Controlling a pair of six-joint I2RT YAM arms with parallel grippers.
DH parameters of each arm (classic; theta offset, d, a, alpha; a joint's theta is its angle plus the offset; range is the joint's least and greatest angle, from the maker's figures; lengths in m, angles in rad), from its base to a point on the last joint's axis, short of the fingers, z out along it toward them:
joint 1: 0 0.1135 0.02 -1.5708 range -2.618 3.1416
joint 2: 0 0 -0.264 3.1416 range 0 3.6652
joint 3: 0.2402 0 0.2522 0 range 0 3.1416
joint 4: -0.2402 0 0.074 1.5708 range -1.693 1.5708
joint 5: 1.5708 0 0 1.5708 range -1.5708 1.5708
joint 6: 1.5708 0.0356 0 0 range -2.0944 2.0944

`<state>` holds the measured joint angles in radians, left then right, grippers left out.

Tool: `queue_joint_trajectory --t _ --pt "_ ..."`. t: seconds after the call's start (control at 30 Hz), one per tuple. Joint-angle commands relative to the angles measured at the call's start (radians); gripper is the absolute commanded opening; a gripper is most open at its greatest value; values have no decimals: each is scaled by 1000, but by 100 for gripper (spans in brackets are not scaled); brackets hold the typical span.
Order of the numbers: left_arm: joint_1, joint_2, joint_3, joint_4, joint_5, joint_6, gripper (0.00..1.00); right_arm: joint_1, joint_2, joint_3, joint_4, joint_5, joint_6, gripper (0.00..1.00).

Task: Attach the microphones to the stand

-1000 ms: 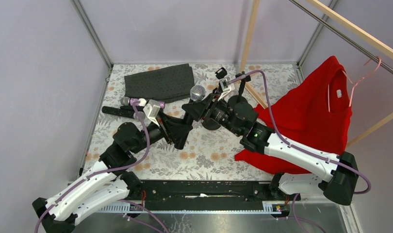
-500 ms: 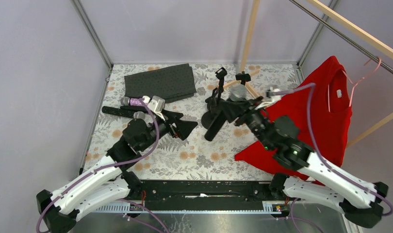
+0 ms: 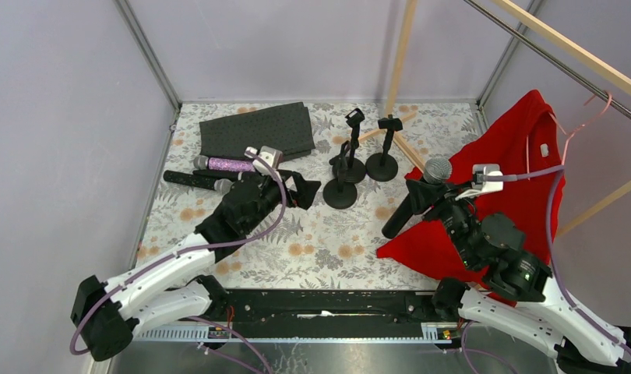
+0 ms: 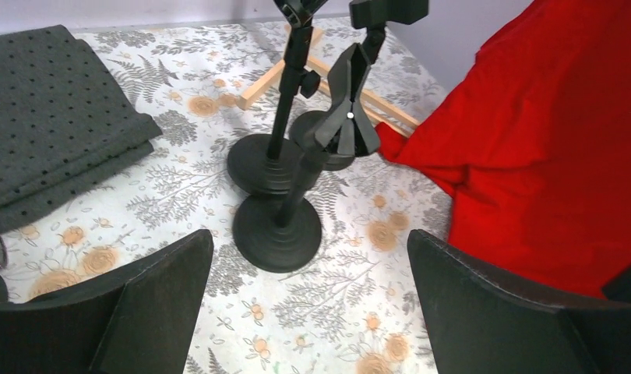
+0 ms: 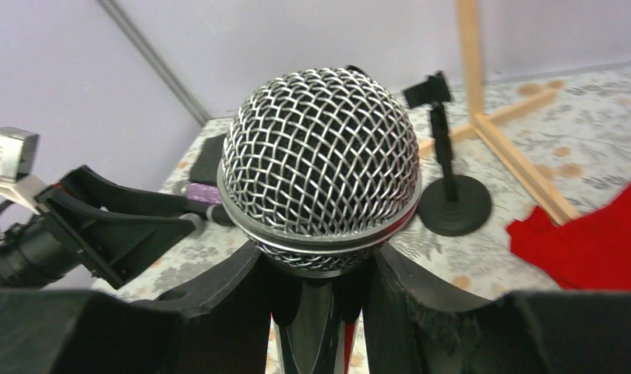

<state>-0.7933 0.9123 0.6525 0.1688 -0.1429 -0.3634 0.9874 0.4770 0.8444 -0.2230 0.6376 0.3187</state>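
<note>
From overhead, my right fingers pinch a black microphone round its body just under the mesh head. It is tilted, head toward the back and tail slanting down to the left, at the edge of a red garment; I cannot tell whether the tail touches the tabletop. My left fingers are spread with nothing between them, well above the tabletop and just left of the nearest of three stands clustered at the middle back. A purple glitter microphone and two black microphones lie side by side on the left, near a folded grey cloth. In my left wrist camera, my fingers sit wide apart at the lower corners. Between them the nearest stand is upright on its round base, a second stand is just behind it, and a third is partly hidden behind both. The red garment is to the right and the grey cloth to the left. In my right wrist camera, the mesh head fills the centre, and my fingers press on the body from both sides beneath it. Beyond, one stand is next to a wooden frame, and my left fingers show spread at the left.
</note>
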Motion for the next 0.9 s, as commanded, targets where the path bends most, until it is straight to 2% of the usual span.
queue_joint_trajectory --t 0.0,0.17,0.3,0.53,0.67,0.87 --pt "2 81 78 142 -35 84 99 0 -44 3 -124 146 24 0" --pt "0 157 106 217 31 117 99 0 -96 -4 -237 248 123 0" --pt "-4 227 186 203 49 172 99 0 -136 -20 -275 276 185 0" --pt "-5 376 372 78 63 216 90 0 -148 -20 -306 237 192 0" --pt "-10 463 492 -47 36 201 85 0 -136 -15 -341 241 192 0" --pt "-45 549 607 -166 -31 192 84 0 -136 -11 -345 236 185 0"
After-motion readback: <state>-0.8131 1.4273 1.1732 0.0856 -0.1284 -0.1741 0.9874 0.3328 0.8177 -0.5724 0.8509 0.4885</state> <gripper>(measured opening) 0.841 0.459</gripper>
